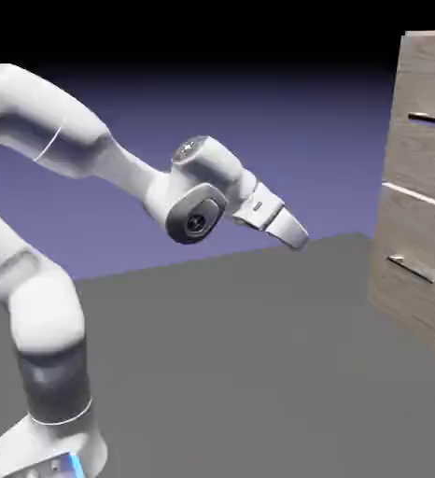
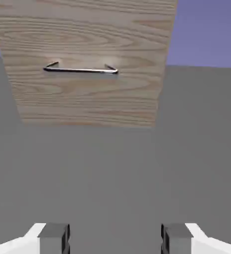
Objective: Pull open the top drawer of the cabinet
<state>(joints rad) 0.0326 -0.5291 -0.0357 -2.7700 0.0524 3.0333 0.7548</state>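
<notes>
The cabinet (image 1: 425, 229) stands at the right edge of the exterior view, light-brown wood grain with a pale seam between two fronts. The top drawer (image 1: 428, 84) is flush with the cabinet face, its thin metal handle (image 1: 433, 119) near the picture's edge. My gripper (image 1: 296, 233) hangs in mid-air well left of the cabinet and lower than that handle, pointing down and right. It is open, with nothing between the grey fingertips (image 2: 54, 237). In the hand view the cabinet (image 2: 87, 99) fills the top, showing one bar handle (image 2: 80, 70) well above its bottom edge; the top drawer is out of that view.
The lower drawer (image 1: 417, 280) carries a similar slim handle (image 1: 413, 269). Grey table (image 1: 240, 373) stretches between the arm's base and the cabinet's foot. The white arm rises from the lower left.
</notes>
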